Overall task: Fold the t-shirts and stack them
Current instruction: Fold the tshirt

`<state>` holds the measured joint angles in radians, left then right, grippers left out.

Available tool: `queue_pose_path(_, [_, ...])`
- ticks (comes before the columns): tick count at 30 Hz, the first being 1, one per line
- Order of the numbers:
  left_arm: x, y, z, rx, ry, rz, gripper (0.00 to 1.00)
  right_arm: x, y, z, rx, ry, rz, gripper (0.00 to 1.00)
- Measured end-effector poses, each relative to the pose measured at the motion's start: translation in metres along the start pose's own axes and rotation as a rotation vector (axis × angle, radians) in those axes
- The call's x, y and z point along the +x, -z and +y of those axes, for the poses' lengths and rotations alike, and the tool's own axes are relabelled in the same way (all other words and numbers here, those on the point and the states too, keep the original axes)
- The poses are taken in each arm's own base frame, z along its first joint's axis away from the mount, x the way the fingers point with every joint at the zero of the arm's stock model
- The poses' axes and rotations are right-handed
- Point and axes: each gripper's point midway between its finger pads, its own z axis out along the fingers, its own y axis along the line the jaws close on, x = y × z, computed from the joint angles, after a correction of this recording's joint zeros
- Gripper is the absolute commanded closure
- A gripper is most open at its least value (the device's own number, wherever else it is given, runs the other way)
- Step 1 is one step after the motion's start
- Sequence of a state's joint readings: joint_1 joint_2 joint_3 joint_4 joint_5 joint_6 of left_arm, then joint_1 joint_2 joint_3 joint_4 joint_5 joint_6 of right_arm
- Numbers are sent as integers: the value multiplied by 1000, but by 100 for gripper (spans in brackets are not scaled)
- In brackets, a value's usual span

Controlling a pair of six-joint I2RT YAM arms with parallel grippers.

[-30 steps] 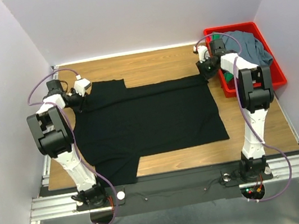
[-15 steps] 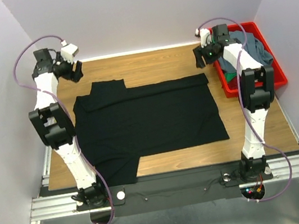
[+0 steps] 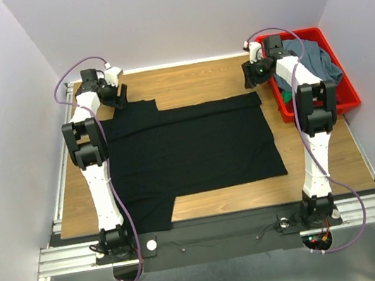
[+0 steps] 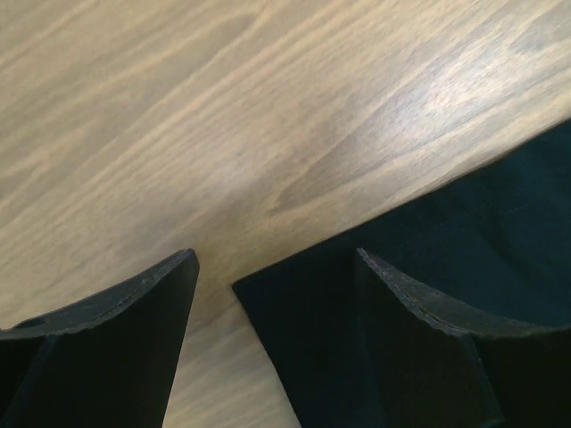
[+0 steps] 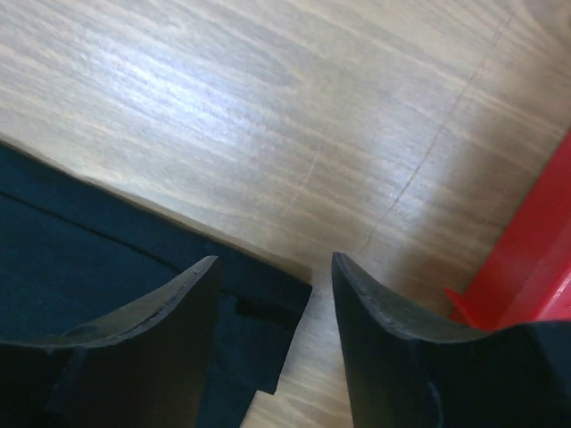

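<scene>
A second earlier both claws were down at the two far corners of the black t-shirt [image 3: 189,151]. Now the left gripper [image 3: 120,93] hovered at the tip of the far sleeve and the right gripper [image 3: 254,73] just above its corner, both with fingers spread, pinching nothing, so I judged the spreading step was finished and the folding could begin. The shirt lay flat in the middle of the table [image 3: 191,75], its long axis running from left to right, the sleeves and neck end pointing to the left and the hem to the right, near the red bin [image 3: 344,100].
</scene>
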<state>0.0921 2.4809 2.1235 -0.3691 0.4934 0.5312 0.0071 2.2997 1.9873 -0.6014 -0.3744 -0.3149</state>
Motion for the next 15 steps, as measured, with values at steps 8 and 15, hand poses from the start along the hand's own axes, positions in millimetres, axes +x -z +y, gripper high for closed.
queue_pose_path(8, [-7, 2, 1, -42, -12, 22, 31, 28, -8, 2, -5, -12, 66, 46])
queue_pose_path(15, [8, 4, -5, -25, 1, 84, 67, 49, -10, 2, 0, -11, 117, 47])
